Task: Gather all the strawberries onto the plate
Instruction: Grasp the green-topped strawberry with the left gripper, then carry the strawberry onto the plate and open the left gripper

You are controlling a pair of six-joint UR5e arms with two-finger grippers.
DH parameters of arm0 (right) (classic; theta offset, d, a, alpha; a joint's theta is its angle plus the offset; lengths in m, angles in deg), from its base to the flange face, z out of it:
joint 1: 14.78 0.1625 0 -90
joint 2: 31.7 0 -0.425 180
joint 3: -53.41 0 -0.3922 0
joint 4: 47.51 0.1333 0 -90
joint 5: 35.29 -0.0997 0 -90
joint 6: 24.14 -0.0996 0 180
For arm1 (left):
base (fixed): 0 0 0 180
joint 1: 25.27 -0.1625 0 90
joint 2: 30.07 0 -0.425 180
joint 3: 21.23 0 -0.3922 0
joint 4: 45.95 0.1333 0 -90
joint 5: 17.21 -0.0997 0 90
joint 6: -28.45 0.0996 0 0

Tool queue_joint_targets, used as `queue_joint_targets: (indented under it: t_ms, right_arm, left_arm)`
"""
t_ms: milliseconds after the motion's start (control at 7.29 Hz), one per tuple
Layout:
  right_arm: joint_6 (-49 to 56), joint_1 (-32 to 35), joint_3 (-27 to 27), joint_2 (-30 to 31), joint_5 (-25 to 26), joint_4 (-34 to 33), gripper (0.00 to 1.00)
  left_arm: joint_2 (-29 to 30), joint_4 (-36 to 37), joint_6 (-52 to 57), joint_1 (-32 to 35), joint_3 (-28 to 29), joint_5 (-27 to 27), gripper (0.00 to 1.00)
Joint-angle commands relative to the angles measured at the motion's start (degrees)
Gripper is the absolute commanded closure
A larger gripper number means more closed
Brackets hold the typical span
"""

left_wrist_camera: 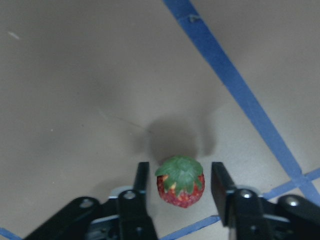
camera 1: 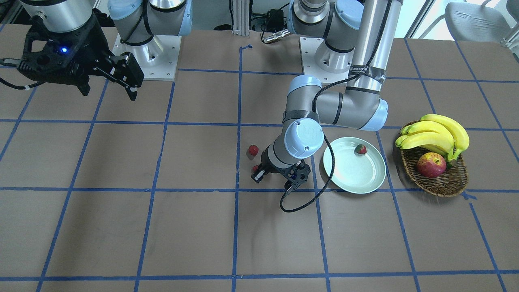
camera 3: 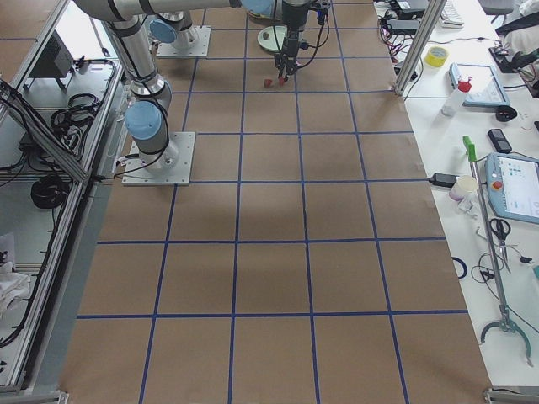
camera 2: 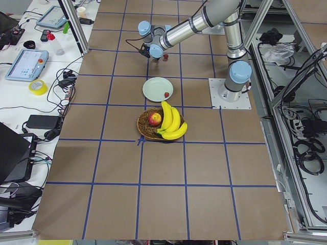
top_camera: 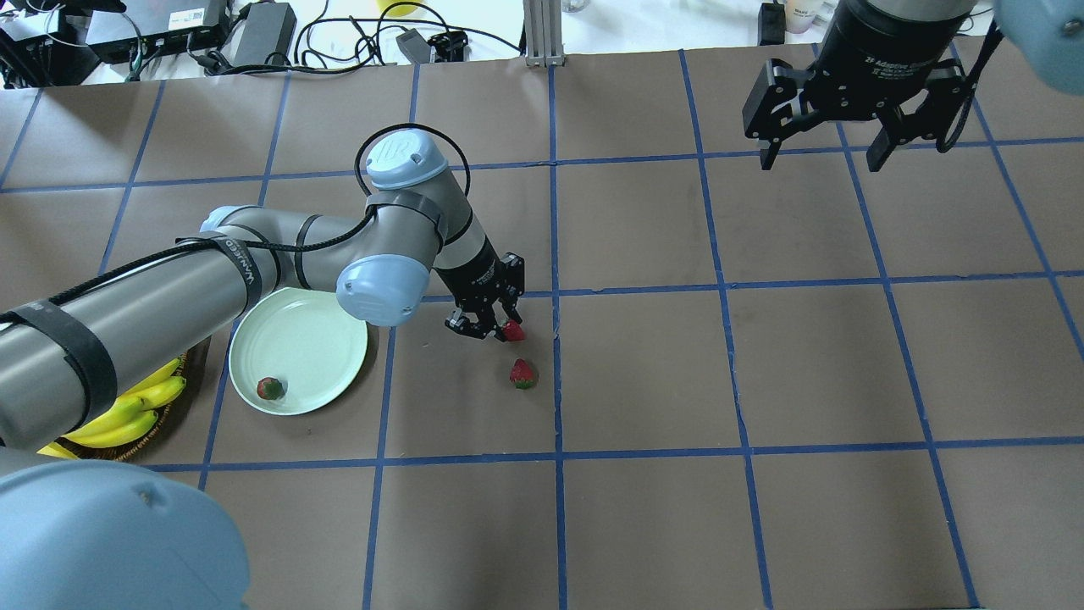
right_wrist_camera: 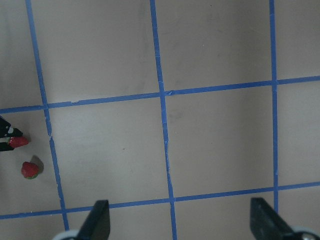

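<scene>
Right, overhead first. The left gripper [top_camera: 491, 326] is down at the table [top_camera: 762, 381] with one strawberry [top_camera: 514, 331] at its fingertips. A second strawberry [top_camera: 522, 374] lies loose just beside it, and a third strawberry [top_camera: 270, 388] sits in the mint-green plate [top_camera: 309, 339], near the rim. The right gripper [top_camera: 821, 159] hangs high and well apart, spread wide and holding nothing. I'd judge it's parked clear because the plate is on the left arm's side.

Front view: the wrist hides that pinch and only a red sliver shows. But here you get the wicker basket [camera 1: 442, 189] with bananas [camera 1: 436, 132] and an apple [camera 1: 431, 165], near the plate on the side away from the gripper.

The left wrist camera settles it: the fingers [left_wrist_camera: 142, 182] straddle the strawberry, cap up, with thin gaps either side. So the claw is closing and probably not yet gripping.

Right wrist camera: both table berries show at its edge.
</scene>
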Motion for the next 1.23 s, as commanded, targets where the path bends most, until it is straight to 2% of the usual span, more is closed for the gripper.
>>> queue_joint_targets:
  t_ms: [0, 137, 412, 686, 1097]
  right_arm:
    - [0.0, 0.1, -0.1, 0.0, 0.0, 0.0, 0.0]
    - [0.0, 0.0, -0.1, 0.0, 0.0, 0.0, 0.0]
    - [0.0, 0.1, 0.0, 0.0, 0.0, 0.0, 0.0]
    - [0.0, 0.1, 0.0, 0.0, 0.0, 0.0, 0.0]
    - [0.0, 0.1, -0.1, 0.0, -0.1, -0.1, 0.0]
  left_arm:
    - [-1.3, -0.4, 2.0, -0.1, 0.3, -2.7, 1.0]
    - [-2.7, -2.5, 3.9, -0.3, 0.8, -7.5, 1.0]
    - [-4.7, -14.8, 21.9, -2.1, 4.3, -13.1, 1.0]
    - [-5.7, -17.8, 29.8, -6.2, 4.2, -13.8, 1.0]
    - [-7.6, -20.9, 59.9, -12.0, 3.6, -19.0, 1.0]
